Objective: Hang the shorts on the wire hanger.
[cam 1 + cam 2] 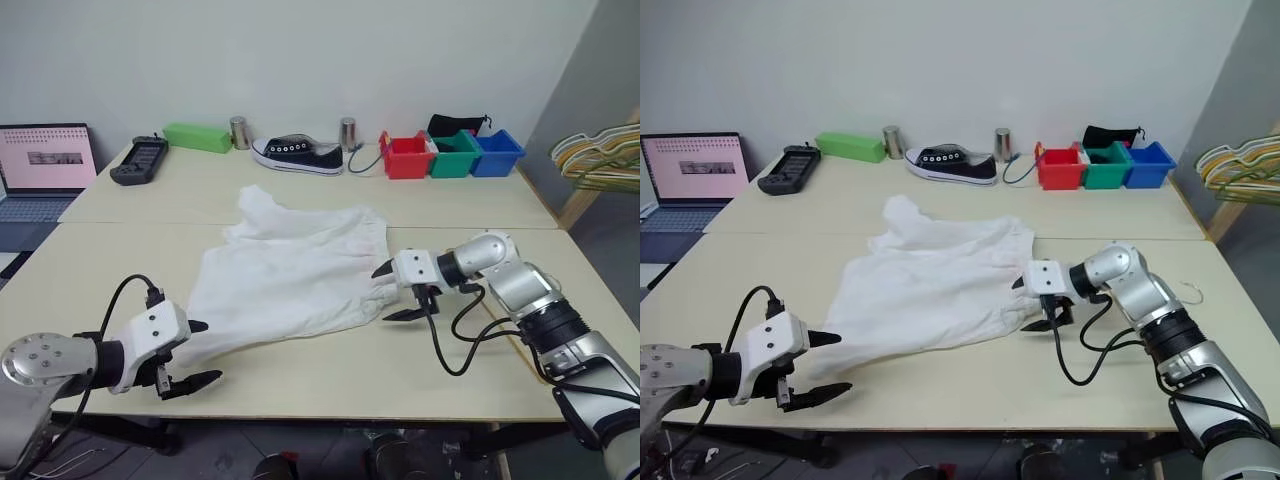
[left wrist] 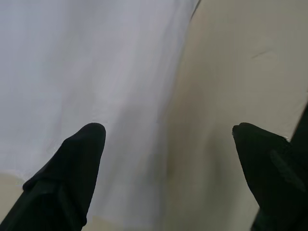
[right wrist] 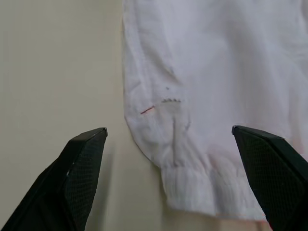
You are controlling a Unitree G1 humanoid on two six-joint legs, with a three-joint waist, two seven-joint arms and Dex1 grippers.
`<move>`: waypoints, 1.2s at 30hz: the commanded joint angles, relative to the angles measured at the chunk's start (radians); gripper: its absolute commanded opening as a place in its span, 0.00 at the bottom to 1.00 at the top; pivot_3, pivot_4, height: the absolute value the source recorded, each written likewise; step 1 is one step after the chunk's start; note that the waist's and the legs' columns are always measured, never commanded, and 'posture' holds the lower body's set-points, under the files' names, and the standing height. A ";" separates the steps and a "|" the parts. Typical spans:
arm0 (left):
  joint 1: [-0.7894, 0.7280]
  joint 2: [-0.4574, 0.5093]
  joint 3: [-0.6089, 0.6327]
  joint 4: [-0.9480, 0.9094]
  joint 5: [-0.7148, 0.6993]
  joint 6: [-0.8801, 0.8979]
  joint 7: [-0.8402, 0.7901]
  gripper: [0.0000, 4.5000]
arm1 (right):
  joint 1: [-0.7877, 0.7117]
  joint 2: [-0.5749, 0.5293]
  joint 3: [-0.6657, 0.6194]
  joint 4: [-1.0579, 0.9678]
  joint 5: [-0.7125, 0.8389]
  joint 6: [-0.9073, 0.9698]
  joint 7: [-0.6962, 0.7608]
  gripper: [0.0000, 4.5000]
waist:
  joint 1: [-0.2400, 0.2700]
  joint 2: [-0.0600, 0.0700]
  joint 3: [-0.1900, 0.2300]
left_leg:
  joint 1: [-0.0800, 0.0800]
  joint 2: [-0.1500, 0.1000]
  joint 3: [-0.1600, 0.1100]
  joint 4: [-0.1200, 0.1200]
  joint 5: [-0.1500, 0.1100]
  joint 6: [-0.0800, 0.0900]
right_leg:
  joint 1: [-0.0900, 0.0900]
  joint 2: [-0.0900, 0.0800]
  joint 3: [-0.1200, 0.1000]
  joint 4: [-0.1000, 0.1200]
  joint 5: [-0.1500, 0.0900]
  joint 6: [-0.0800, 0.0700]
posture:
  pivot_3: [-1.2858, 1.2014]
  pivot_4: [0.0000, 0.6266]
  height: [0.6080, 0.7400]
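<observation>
We hold both claws wide apart, left gripper point(image 1: 196, 353) at seven o'clock and right gripper point(image 1: 396, 292) at three o'clock of the shorts point(image 1: 290, 272), and should pinch only cloth

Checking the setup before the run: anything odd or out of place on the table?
A lone black sneaker sits at the table's far edge. The white shorts lie rumpled, one corner bunched up. Nothing spilled or damaged.
</observation>
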 commanded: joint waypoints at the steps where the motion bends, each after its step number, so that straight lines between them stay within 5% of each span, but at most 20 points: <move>1: -0.023 -0.037 -0.033 0.065 0.073 -0.115 0.047 1.00 | -0.066 0.029 0.034 0.121 -0.105 -0.168 -0.069 0.98 | 0.000 -0.001 -0.002 | 0.000 0.000 0.000 0.000 0.000 0.000 | 0.001 0.000 0.000 0.000 0.000 0.001 | 0.49 0.00 1.00; 11: -0.143 -0.146 -0.136 0.210 0.126 -0.161 0.104 1.00 | -0.197 0.100 0.079 0.472 -0.252 -0.384 -0.165 0.98 | -0.001 0.001 -0.006 | 0.009 0.000 -0.003 0.000 0.003 0.000 | 0.011 0.000 -0.002 0.000 0.003 -0.001 | 0.50 0.00 1.00; 13: -0.166 -0.155 -0.152 0.235 0.135 -0.168 0.108 1.00 | -0.213 0.121 0.067 0.511 -0.251 -0.385 -0.165 0.92 | -0.002 0.000 -0.007 | 0.016 0.000 -0.002 0.000 0.003 0.000 | 0.017 0.000 -0.002 0.000 0.002 0.000 | 0.50 0.00 1.00; 29: -0.241 -0.169 -0.210 0.328 0.166 -0.225 0.099 0.22 | -0.257 0.147 0.050 0.618 -0.266 -0.420 -0.193 0.04 | -0.004 0.002 -0.009 | 0.018 -0.001 -0.007 -0.001 0.003 0.000 | 0.019 0.000 -0.004 0.001 0.001 0.001 | 0.49 0.00 1.00; 34: -0.247 -0.153 -0.209 0.299 0.154 -0.197 0.079 0.00 | -0.206 0.124 0.034 0.526 -0.213 -0.384 -0.109 0.00 | -0.004 0.002 -0.009 | 0.018 -0.001 -0.007 -0.001 0.003 0.000 | 0.019 0.000 -0.004 0.001 0.001 0.001 | 0.49 0.00 1.00; 36: -0.224 -0.130 -0.203 0.246 0.128 -0.153 0.037 0.00 | -0.148 0.096 0.022 0.411 -0.163 -0.336 -0.032 0.00 | -0.002 0.001 -0.010 | 0.017 -0.001 -0.008 -0.001 0.003 0.000 | 0.020 0.000 -0.005 0.000 0.001 0.001 | 0.49 0.00 1.00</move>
